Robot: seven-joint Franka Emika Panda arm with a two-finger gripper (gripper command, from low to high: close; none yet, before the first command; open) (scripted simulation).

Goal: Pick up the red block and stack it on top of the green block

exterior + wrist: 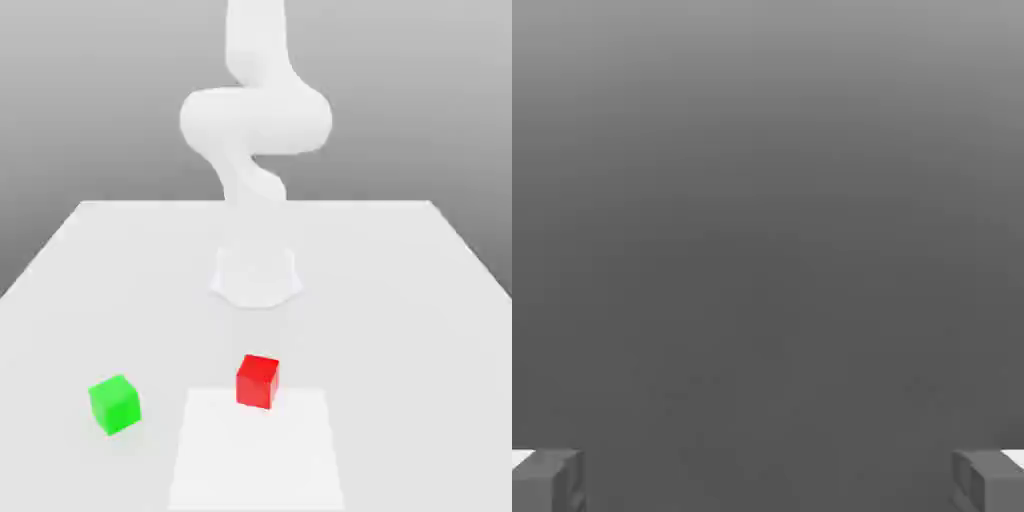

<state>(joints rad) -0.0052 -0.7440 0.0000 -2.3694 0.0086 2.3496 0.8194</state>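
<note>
A red block rests on the white table near its front, straight out from the arm's base. A green block sits apart from it, toward the exterior view's left and slightly nearer the front edge. In the hand view my gripper is open, its two grey fingertips far apart with nothing between them, facing a plain grey background. Neither block is touched by anything.
The white arm rises from its round base at the table's middle and bends upward out of the exterior view. A paler rectangular patch marks the table's front, just under and in front of the red block.
</note>
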